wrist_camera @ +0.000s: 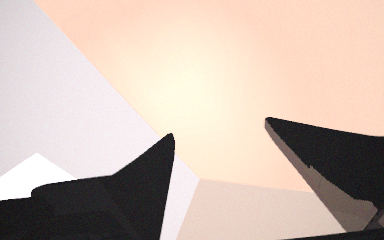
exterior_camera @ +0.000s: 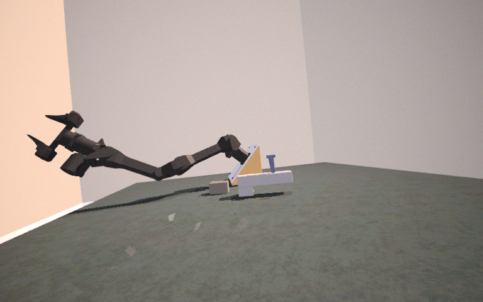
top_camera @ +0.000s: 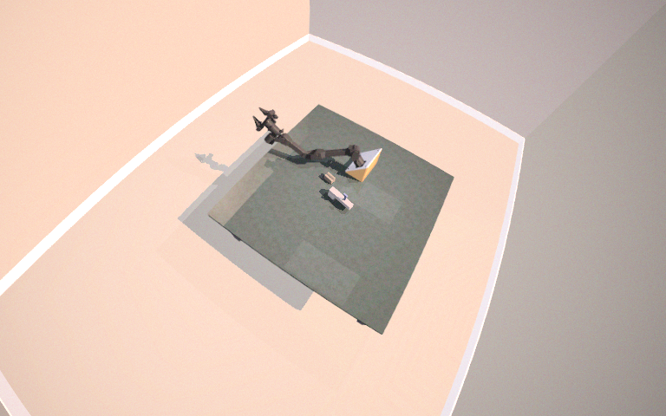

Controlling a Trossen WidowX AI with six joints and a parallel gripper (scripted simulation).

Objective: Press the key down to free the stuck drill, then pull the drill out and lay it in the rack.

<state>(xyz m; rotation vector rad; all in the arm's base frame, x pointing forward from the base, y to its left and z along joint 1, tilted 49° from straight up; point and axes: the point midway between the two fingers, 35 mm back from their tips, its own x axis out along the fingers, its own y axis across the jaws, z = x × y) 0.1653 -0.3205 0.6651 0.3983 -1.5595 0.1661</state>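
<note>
Gripper (exterior_camera: 44, 129): jaws spread wide, nothing held; pointed, matte dark fingers are aimed off the table edge toward the wall. Arm (exterior_camera: 142, 167): stretched low, well apart from the work. Key (exterior_camera: 271, 163) (blue, T-shaped) is seen upright atop the white, blocky drill (exterior_camera: 265, 178); a downward press, squarely centred, is advised. Rack (exterior_camera: 218, 187): small tan box just beside the drill, on the mottled green table (exterior_camera: 320, 231).
</note>
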